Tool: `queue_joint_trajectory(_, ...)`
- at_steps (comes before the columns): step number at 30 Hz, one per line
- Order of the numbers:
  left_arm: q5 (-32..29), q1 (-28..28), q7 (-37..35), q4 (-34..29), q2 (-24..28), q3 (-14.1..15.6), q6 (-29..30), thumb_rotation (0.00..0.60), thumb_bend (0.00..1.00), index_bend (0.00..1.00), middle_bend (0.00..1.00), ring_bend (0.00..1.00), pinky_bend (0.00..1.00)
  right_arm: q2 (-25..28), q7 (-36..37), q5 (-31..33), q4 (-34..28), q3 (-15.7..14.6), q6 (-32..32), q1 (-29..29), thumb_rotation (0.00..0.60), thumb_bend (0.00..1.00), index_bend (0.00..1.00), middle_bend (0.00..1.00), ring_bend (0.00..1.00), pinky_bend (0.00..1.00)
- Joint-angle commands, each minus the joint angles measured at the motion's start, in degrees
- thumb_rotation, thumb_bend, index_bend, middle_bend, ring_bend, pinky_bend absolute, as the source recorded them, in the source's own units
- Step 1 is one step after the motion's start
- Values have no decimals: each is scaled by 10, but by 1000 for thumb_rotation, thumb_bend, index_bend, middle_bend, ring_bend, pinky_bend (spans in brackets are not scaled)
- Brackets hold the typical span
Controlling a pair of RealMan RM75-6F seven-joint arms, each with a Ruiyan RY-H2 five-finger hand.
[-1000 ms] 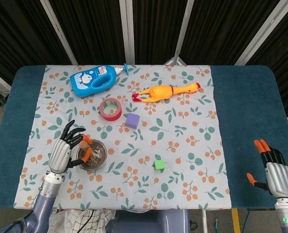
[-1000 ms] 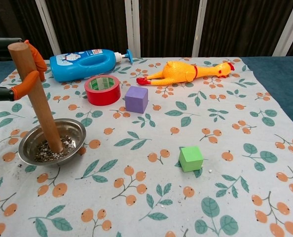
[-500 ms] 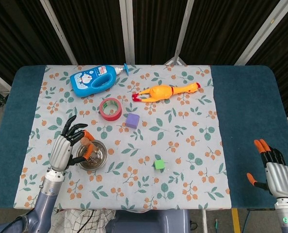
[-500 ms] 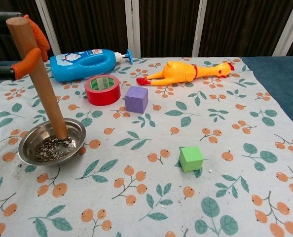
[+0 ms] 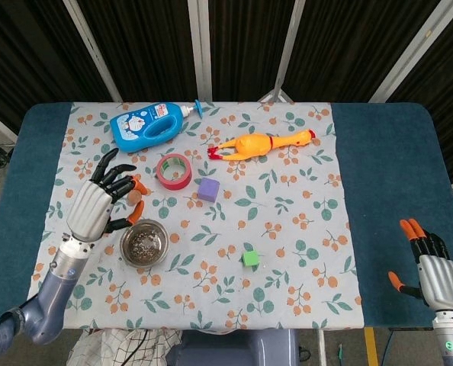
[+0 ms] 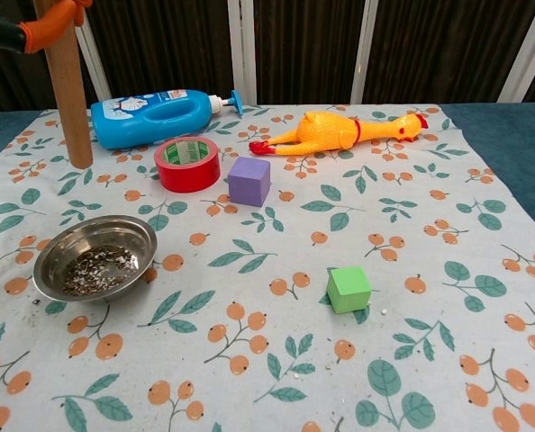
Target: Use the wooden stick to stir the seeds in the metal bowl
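My left hand (image 5: 97, 202) holds the wooden stick (image 6: 66, 90) upright near its top. The stick hangs in the air above the cloth, behind and to the left of the metal bowl (image 6: 47, 261). In the head view only the stick's top end (image 5: 136, 209) shows beside the fingers. The bowl (image 5: 130, 235) stands on the flowered cloth and has seeds (image 6: 98, 269) spread over its bottom. My right hand (image 5: 431, 268) rests at the table's near right edge with its fingers apart and nothing in it.
Behind the bowl lie a red tape roll (image 6: 186, 164), a purple cube (image 6: 249, 181), a blue bottle (image 6: 155, 115) and a yellow rubber chicken (image 6: 344, 131). A green cube (image 6: 349, 289) sits right of the bowl.
My left hand has lifted the stick out of the bowl and moved it up and back to the left. The right hand has not moved.
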Motion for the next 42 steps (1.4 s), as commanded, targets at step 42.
queue_joint_trajectory(42, -6, 8, -6, 470, -82, 135, -83, 600, 997, 582, 705, 270, 30, -1, -11, 7, -5, 1, 1, -1, 600, 320, 0, 0, 0, 0)
